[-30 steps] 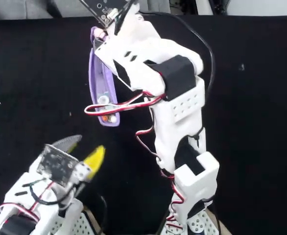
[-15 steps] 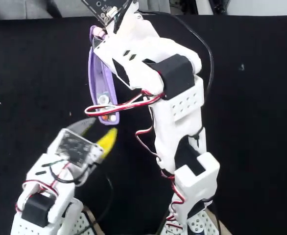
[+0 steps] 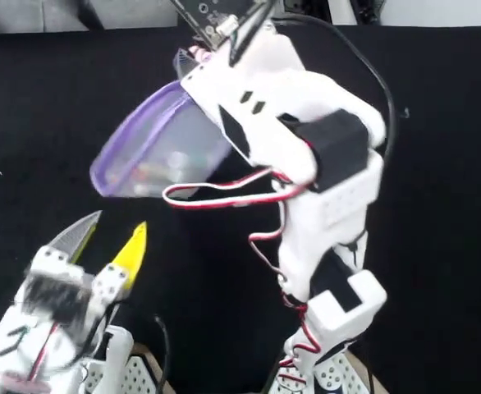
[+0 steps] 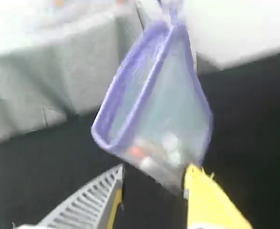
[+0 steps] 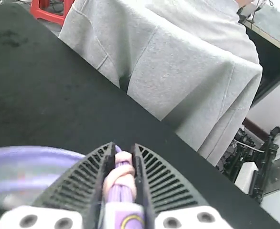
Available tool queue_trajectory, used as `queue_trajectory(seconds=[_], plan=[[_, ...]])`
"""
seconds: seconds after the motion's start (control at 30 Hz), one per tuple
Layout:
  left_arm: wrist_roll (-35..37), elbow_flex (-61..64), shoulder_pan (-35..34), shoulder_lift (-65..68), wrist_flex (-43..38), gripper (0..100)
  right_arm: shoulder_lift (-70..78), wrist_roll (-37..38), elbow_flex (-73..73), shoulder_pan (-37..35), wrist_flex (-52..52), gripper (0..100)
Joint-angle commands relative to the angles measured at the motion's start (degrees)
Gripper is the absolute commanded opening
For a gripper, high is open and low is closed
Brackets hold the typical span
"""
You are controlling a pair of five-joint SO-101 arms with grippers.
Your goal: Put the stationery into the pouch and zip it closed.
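There is one pouch (image 3: 154, 152), clear with a purple rim. It holds a few small pieces of stationery (image 4: 168, 143), too blurred to count. There are two hands, one left hand (image 3: 116, 226) and one right hand (image 5: 123, 149). Each has two fingers, four in all. One black counter (image 3: 437, 164) lies beneath.

Right arm's reared up high, claw (image 5: 123, 149) pinched on the pouch (image 3: 154, 152). Left claw (image 3: 113, 234) sits low, half open.
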Motion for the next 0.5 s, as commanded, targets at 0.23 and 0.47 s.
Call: queue_trajectory(seconds=[0.23, 0.47], plan=[[3.25, -3.12, -13.58, 0.18, 0.88, 21, -11.47, -6.33, -0.4, -1.76, 4.66, 1.1], [9.58, 9.19, -5.58, 0.26, -6.86, 21, -9.36, -6.07, 6.9, -6.07, 1.67, 1.1]])
